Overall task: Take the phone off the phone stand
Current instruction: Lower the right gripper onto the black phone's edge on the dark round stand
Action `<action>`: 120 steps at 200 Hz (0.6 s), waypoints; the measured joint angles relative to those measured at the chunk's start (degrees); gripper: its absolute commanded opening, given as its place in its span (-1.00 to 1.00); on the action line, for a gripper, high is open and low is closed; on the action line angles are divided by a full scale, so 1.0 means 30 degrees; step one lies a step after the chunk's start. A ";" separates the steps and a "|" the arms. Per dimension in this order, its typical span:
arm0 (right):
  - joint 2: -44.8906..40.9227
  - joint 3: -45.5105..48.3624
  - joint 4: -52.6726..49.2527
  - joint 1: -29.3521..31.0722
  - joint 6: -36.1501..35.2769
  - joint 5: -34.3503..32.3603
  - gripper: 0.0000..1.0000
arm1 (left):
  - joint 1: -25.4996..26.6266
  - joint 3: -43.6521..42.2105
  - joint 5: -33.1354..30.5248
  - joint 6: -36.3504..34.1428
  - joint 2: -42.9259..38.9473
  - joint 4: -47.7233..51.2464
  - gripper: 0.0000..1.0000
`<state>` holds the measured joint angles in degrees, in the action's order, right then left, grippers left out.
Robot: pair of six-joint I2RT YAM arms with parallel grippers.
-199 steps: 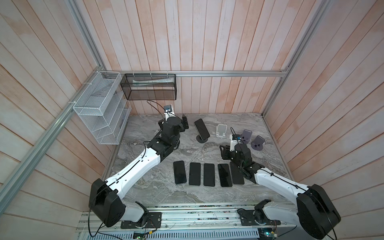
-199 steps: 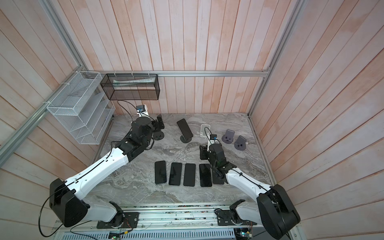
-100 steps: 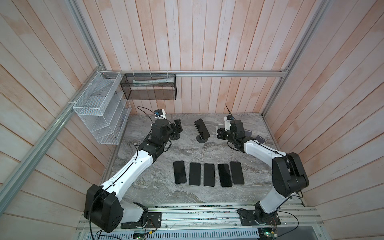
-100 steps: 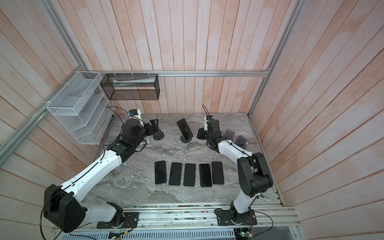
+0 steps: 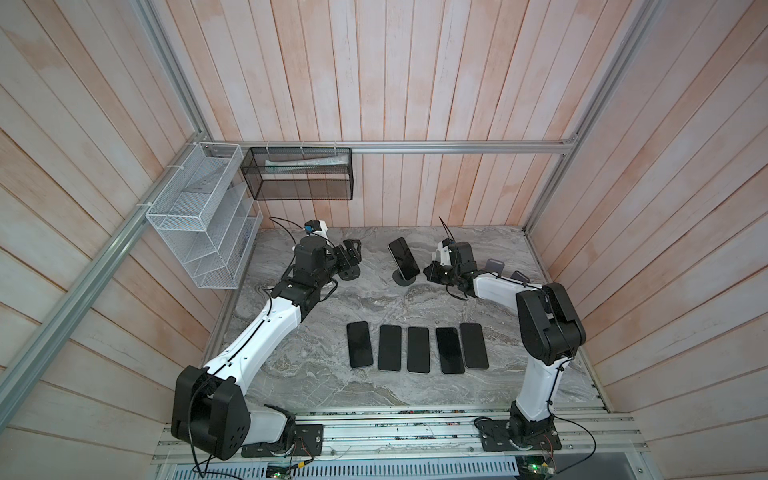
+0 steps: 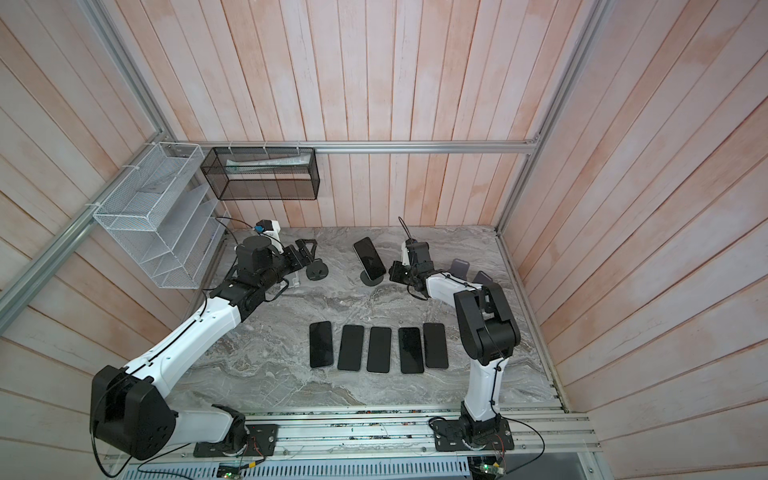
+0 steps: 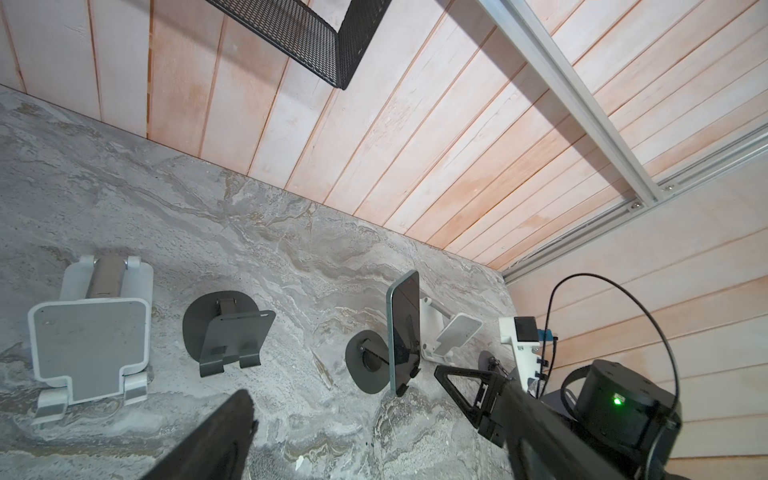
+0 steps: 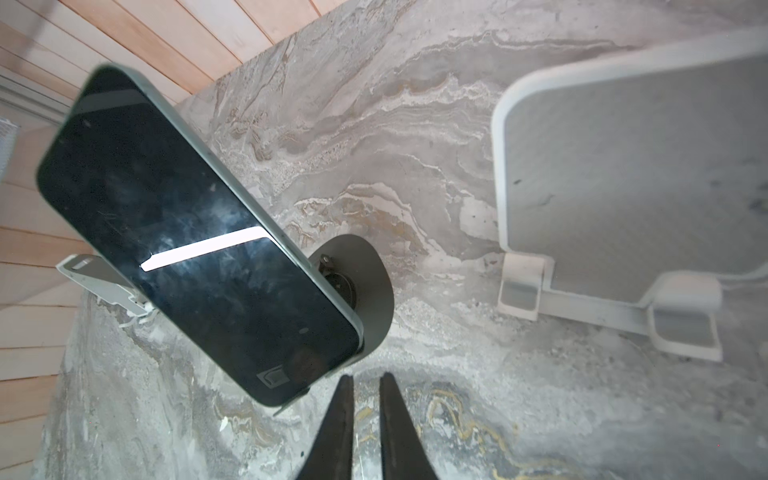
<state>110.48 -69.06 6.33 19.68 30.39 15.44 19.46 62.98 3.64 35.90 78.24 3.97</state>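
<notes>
While the phone [image 5: 404, 258] stays on its stand [image 5: 402, 278] mid-frame, the right gripper [image 8: 365, 377] has left the lower phone row [image 5: 417, 348] to sit beside it, fingers narrowly apart, empty. The left gripper [image 7: 340, 381] gapes wide, empty.

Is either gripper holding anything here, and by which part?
Nothing is held: left gripper open, empty; right gripper barely apart, empty, beside the phone on its stand.

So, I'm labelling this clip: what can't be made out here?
- Phone stand: cradle behind the phone in the right wrist view, tiny in both top views.
- Right fingers: cut off by that view's edge.
- White stand: blurred and cropped there.
- Purple stands: partly behind the right arm in a top view.
</notes>
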 measured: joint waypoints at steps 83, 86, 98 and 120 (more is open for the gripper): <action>0.0787 0.0007 0.1523 0.0000 0.1209 -0.0153 -0.54 | -0.0452 0.0000 0.1137 0.0117 0.0029 -0.0328 0.82; 0.0794 0.0007 0.1552 0.0000 0.1253 -0.0146 -0.55 | -0.0459 0.0000 0.1144 0.0117 0.0029 -0.0328 0.82; 0.0874 0.0015 0.1778 0.0000 0.1399 -0.0138 -0.57 | -0.0517 0.0000 0.1158 0.0117 0.0029 -0.0328 0.82; 0.0903 0.0117 0.2018 0.0000 0.1530 -0.0124 -0.59 | -0.0612 0.0000 0.1217 0.0117 0.0029 -0.0342 0.82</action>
<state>113.19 -68.71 12.38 19.68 34.98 15.07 17.63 62.98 7.29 36.25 78.32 2.94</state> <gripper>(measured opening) 0.212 0.909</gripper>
